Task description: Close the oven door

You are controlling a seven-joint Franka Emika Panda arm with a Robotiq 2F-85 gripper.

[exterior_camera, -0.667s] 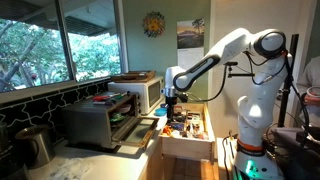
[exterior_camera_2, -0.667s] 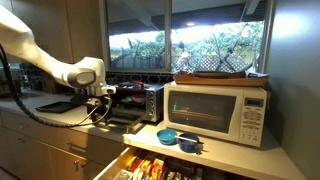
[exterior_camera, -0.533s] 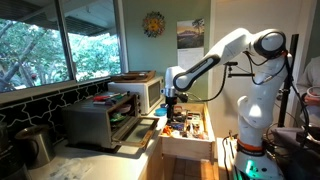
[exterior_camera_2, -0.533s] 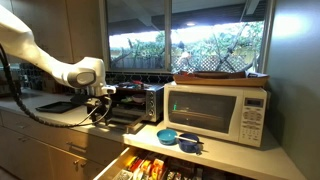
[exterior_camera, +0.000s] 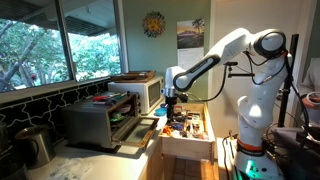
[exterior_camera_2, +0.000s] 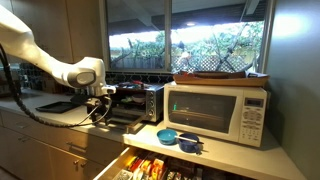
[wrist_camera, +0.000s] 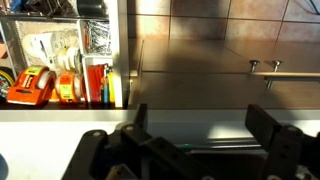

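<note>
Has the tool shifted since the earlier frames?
No. In an exterior view the tool sits just as far from the microwave as before, beside the lowered oven door.

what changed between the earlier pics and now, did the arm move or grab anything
Nothing visibly changed. The gripper hangs in the same spot over the oven door, with its fingers apart and holding nothing. The door is still dropped open, and the drawer is still pulled out.
</note>
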